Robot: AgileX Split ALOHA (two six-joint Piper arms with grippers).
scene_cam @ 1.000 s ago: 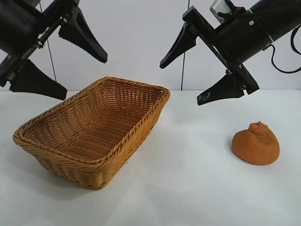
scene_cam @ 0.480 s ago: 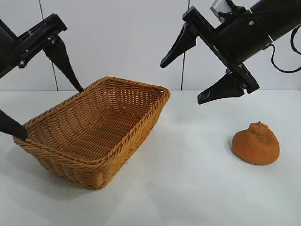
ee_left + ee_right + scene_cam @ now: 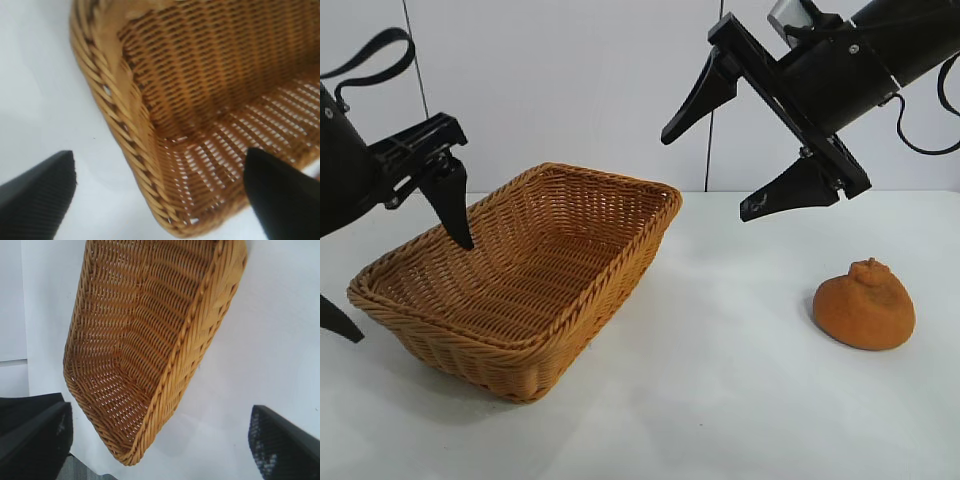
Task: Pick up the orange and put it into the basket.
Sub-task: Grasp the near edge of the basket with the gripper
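Observation:
The dull-orange, lumpy orange (image 3: 865,306) rests on the white table at the right, untouched. The tan wicker basket (image 3: 610,265) stands left of centre and holds nothing. My left gripper (image 3: 412,292) is open and low at the basket's left end. One finger hangs over the inside and the other is outside by the table. The left wrist view shows the braided rim (image 3: 117,112) between the fingers of the left gripper (image 3: 159,160). My right gripper (image 3: 705,180) is open in the air, between the basket and the orange. The right wrist view shows the basket (image 3: 150,340), not the orange.
The white table (image 3: 720,400) spreads wide in front and between basket and orange. A white panelled wall (image 3: 600,90) stands behind. A black cable (image 3: 945,110) loops off the right arm.
My left gripper has swung down from above the basket to its left end, now straddling the rim. The right arm, basket and orange have not moved.

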